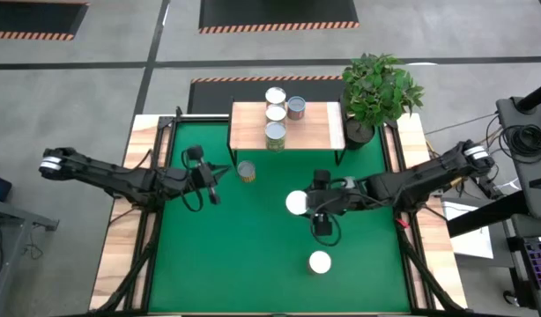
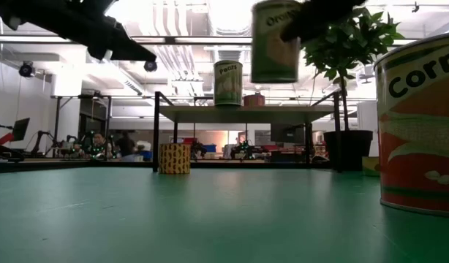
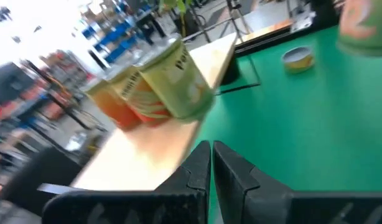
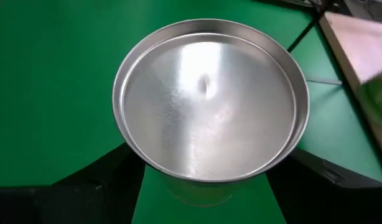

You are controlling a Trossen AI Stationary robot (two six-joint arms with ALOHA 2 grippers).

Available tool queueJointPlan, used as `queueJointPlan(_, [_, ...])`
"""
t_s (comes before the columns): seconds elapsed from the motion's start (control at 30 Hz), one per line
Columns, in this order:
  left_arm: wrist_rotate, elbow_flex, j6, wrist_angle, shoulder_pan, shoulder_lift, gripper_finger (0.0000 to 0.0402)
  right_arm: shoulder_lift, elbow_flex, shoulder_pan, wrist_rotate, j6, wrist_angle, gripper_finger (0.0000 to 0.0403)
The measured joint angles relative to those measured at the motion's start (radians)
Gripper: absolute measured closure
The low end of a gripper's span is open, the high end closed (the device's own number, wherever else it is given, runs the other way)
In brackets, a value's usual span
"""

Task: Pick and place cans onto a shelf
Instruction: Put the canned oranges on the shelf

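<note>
Right pincer (image 1: pixel 299 203) grips a can (image 1: pixel 296 202), lifted above the green tabletop (image 1: pixel 253 255). Left pincer (image 1: pixel 225 169) hangs shut, empty. Four cans (image 1: pixel 276 113) line the wooden shelf (image 1: pixel 323 128).

Shelf (image 1: pixel 314 129) at the tabletop's (image 1: pixel 209 264) far edge: four cans (image 1: pixel 276 113). Right claw (image 1: pixel 304 203) around one can (image 1: pixel 296 202); left claw (image 1: pixel 219 170) shut beside another can (image 1: pixel 246 171).

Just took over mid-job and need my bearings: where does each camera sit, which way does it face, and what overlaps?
High: overhead, straight down on the table; both arms, shelf.
Low: table height, level toward the shelf; the right gripper holds a can aloft.
Left wrist: past shut fingers toward shelf cans.
Right wrist: down onto the held can's top.
Shared: held can in high, low, right wrist.
</note>
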Motion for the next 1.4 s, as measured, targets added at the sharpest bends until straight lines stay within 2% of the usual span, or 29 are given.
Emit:
queueJointPlan(0.17, [-0.028,0.0,0.102,0.0,0.0,-0.049,0.0402,0.128,0.2,-0.029,0.0,-0.073,-0.158,0.0122])
queueJointPlan(0.3, [-0.028,0.0,0.117,-0.039,0.0,-0.101,0.0402,0.207,0.349,-0.058,-0.002,-0.152,-0.242,0.0122])
queueJointPlan(0.43, [-0.04,0.0,0.109,-0.096,0.0,-0.167,0.0402,0.262,0.466,-0.093,-0.002,-0.222,-0.264,0.0122])
queueJointPlan(0.57, [-0.097,0.0,0.109,-0.096,0.0,-0.244,0.0402,0.307,0.558,-0.126,-0.005,-0.276,-0.264,0.0122])
queueJointPlan(0.7, [-0.107,0.0,0.103,-0.096,0.0,-0.312,0.0402,0.353,0.642,-0.148,-0.005,-0.323,-0.262,0.0122])
queueJointPlan(1.0, [-0.107,0.0,0.066,-0.06,0.0,-0.404,0.0402,0.505,0.869,-0.199,-0.002,-0.32,-0.276,0.0122])
queueJointPlan(1.4, [-0.107,0.0,0.002,-0.058,0.0,-0.475,0.0402,0.706,1.203,-0.342,-0.002,-0.3,-0.298,0.0122])
